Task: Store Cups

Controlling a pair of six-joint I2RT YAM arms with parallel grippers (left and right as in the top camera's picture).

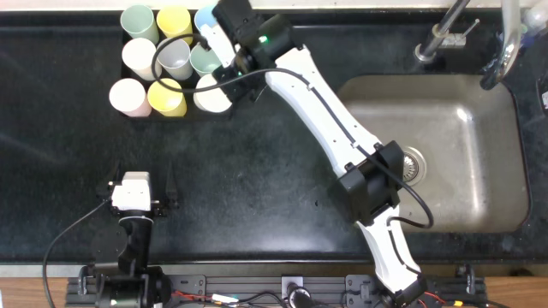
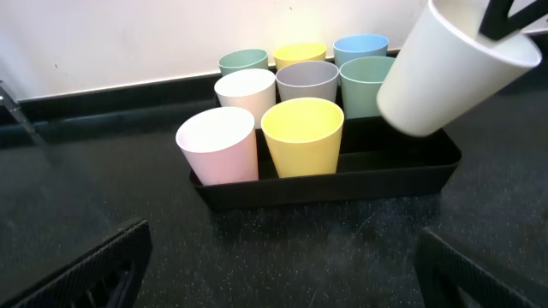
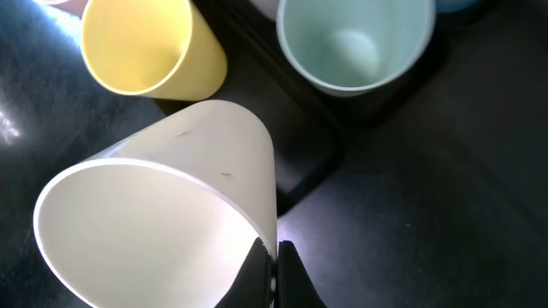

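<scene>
Right pincer (image 3: 274,275) clamps a tilted white cup (image 3: 171,197) by its rim over the edge of the tray (image 2: 342,184), eight cups (image 2: 302,137) upright inside.

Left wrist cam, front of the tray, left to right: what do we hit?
In order: pink cup → yellow cup → white cup, tilted, held above the tray by the right tool.

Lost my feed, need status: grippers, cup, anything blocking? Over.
Right gripper shut on white cup, tilted above empty corner slot of tray. Left gripper open, away from tray. Slot unobstructed.
</scene>
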